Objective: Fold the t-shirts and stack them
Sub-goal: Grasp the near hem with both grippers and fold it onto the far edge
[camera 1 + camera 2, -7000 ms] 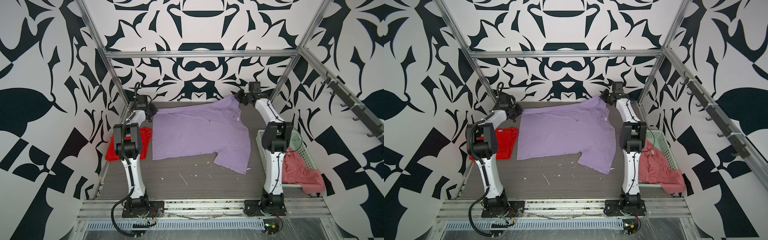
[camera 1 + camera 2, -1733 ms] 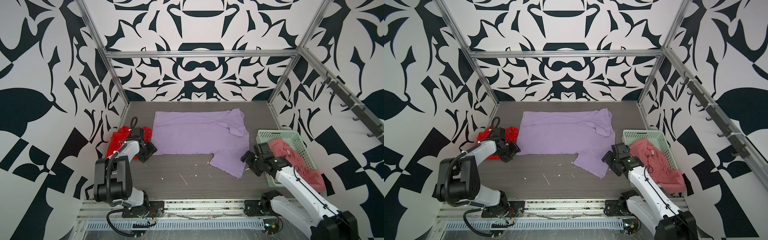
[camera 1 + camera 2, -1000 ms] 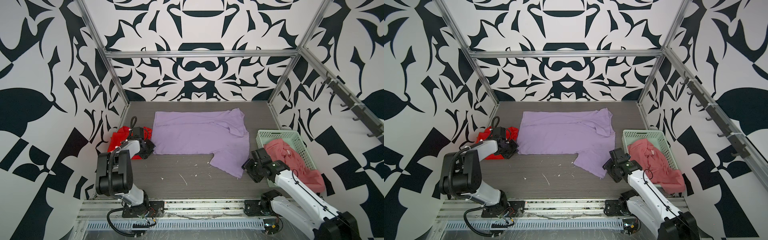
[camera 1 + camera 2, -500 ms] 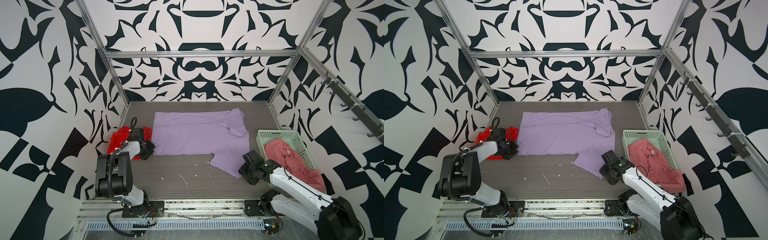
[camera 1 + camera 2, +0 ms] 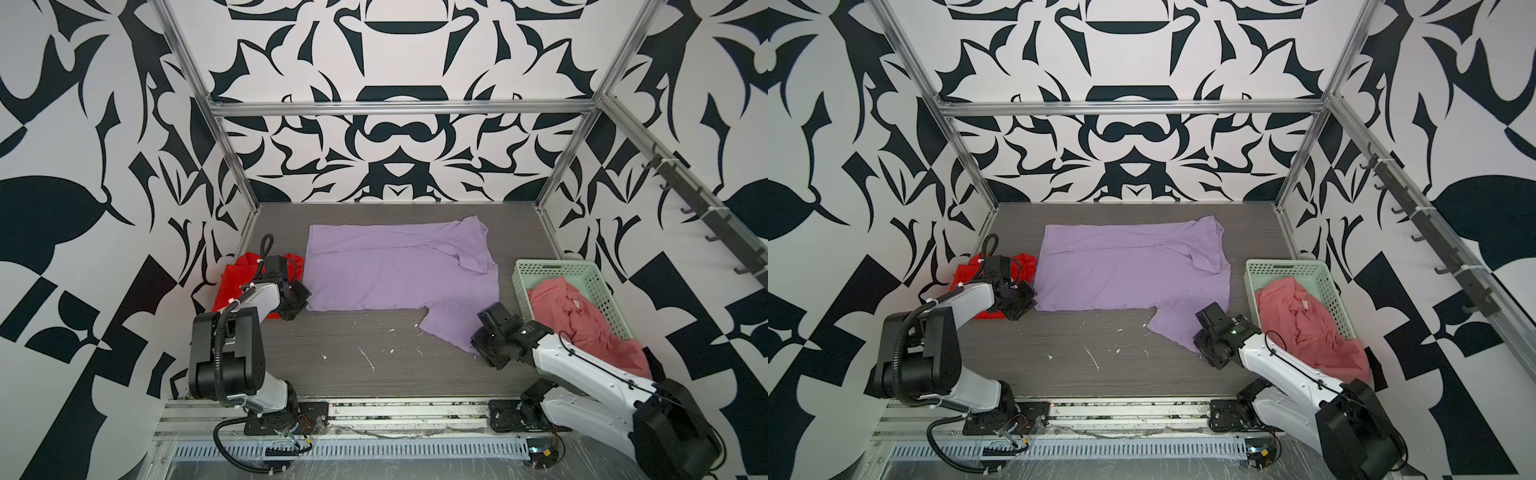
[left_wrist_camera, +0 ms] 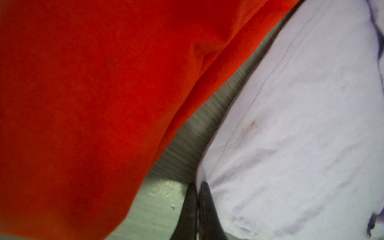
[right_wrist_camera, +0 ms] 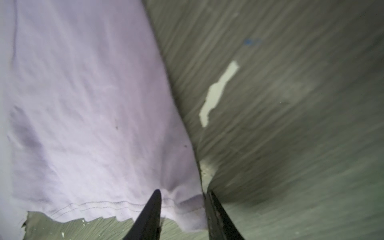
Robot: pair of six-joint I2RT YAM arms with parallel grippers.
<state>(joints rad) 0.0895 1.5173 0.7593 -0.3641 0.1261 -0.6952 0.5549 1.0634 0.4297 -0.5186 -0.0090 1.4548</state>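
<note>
Grey tabletop [image 5: 353, 374] bears lilac t-shirt [image 5: 395, 274], left tool [image 6: 197, 187] clamped on its corner, right tool [image 7: 183, 191] part-open astride sleeve [image 5: 449, 328].

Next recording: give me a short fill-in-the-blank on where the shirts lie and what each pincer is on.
The salmon pink t-shirt lies in the pale green ____.
The left pincer is shut on a corner of the lilac t-shirt, beside the ____ t-shirt.
The right pincer straddles the hem of the lilac t-shirt's ____.
Missing: basket; red; sleeve.
</note>
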